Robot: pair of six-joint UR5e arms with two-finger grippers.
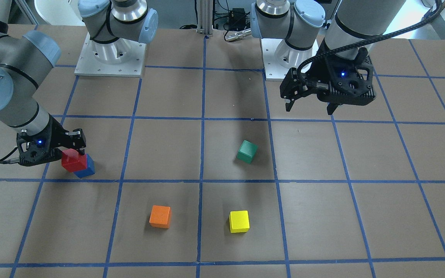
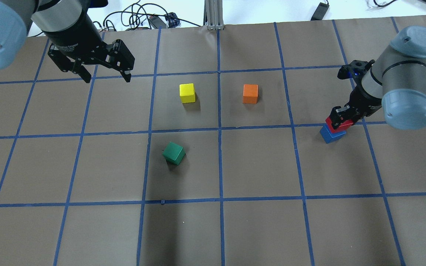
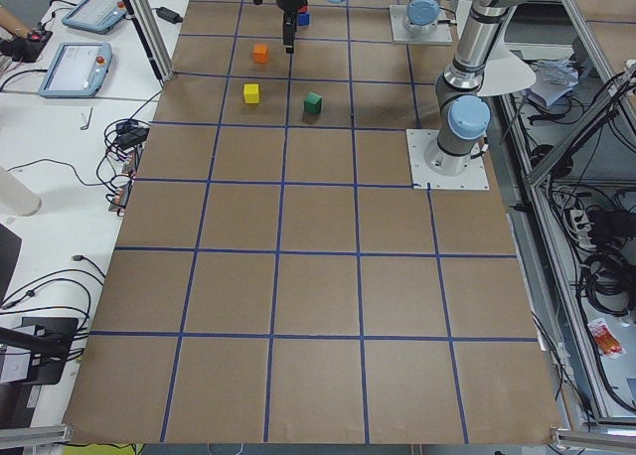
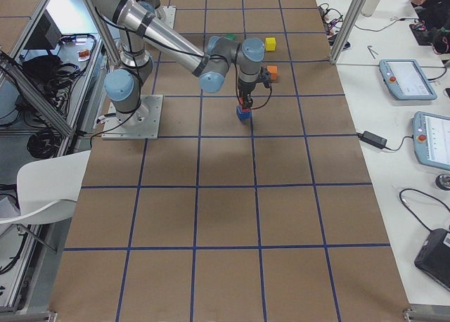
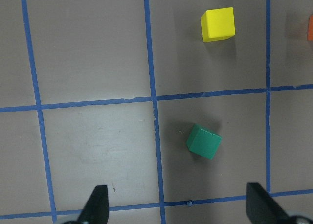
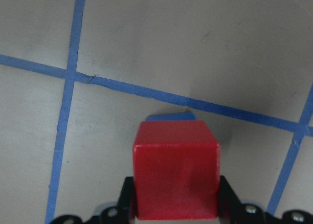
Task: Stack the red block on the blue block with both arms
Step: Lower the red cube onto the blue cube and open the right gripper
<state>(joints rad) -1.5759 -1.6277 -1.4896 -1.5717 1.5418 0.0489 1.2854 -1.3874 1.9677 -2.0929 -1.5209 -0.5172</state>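
My right gripper (image 1: 72, 153) is shut on the red block (image 1: 72, 160), with a finger on each side of it in the right wrist view (image 6: 176, 177). The red block is directly over the blue block (image 1: 87, 169), which stands on the table; I cannot tell whether they touch. From overhead the red block (image 2: 337, 124) covers most of the blue block (image 2: 330, 135). Only a sliver of the blue block (image 6: 171, 117) shows in the right wrist view. My left gripper (image 1: 309, 110) (image 2: 107, 78) is open and empty, high above the table, far from both blocks.
A green cube (image 1: 247, 151) lies tilted near the table's middle, below my left wrist camera (image 5: 204, 142). A yellow cube (image 1: 239, 221) and an orange cube (image 1: 160, 216) stand on the operators' side. The arm bases (image 1: 110, 58) are bolted at the robot's edge.
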